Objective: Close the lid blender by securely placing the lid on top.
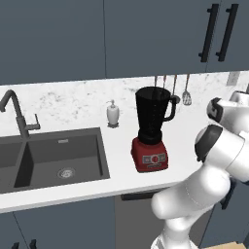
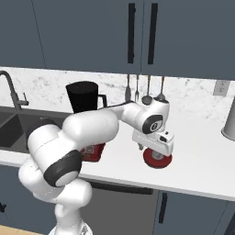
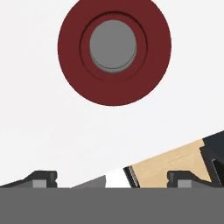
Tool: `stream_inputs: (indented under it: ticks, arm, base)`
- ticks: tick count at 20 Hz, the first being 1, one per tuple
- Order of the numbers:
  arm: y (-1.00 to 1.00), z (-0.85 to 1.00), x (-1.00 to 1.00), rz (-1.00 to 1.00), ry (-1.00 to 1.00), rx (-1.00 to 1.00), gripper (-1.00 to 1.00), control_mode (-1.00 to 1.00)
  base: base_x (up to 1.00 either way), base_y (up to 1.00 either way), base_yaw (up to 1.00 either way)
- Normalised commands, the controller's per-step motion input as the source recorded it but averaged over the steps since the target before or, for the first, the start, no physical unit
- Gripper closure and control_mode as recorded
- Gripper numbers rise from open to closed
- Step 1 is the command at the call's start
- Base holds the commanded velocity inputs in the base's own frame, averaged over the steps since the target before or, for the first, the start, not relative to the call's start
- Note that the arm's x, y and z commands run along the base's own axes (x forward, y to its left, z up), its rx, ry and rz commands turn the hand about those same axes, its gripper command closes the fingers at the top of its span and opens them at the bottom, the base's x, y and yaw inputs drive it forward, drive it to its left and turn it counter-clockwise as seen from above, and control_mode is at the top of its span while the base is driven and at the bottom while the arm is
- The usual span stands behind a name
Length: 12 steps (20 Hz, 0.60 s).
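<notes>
Quickly counted: one lid (image 3: 114, 51), one blender (image 1: 151, 130), one soap dispenser (image 1: 113, 114), one sink (image 1: 53, 160) with one faucet (image 1: 17, 115), four utensils (image 2: 147, 89) hanging on the backsplash, one gripper (image 2: 155, 155).

Lid lies flat on the white counter (image 2: 202, 156), broad face up, so its axis runs vertical; round, no long side. Hand view shows a dark red ring with a grey disc at its centre, straight ahead of the fingertips (image 3: 43, 178), lined up roughly midway between the two. Right base view puts the lid (image 2: 157, 159) directly under the hand, red edge peeking out below it. Whether the hand touches the lid, cannot tell.

Gripper points down at the counter. Fingertips sit wide apart at the bottom of the hand view, spread about as wide as the lid, nothing between them, nothing held.

Blender stands upright, long axis vertical, dark jar on a red base, jar mouth uncovered, handle on the side toward the gripper. In the right base view it (image 2: 85, 98) sits well apart from the gripper, beyond the arm, on the sink side. Soap dispenser lies past the blender, farther from the gripper.
</notes>
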Motion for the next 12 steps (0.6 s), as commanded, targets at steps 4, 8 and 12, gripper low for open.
stream_inputs:
  ticks: [4,8,12]
  arm:
    - [-0.07,-0.22,0.24,0.00,0.00,0.00,-1.00,-1.00]
    - [-0.03,-0.29,0.19,0.00,0.00,-0.01,-1.00,-1.00]
    - [0.00,-0.27,0.18,0.00,0.00,-0.02,-1.00,-1.00]
  base:
    - [0.00,0.00,0.00]
    - [0.00,0.00,0.00]
    - [0.00,0.00,0.00]
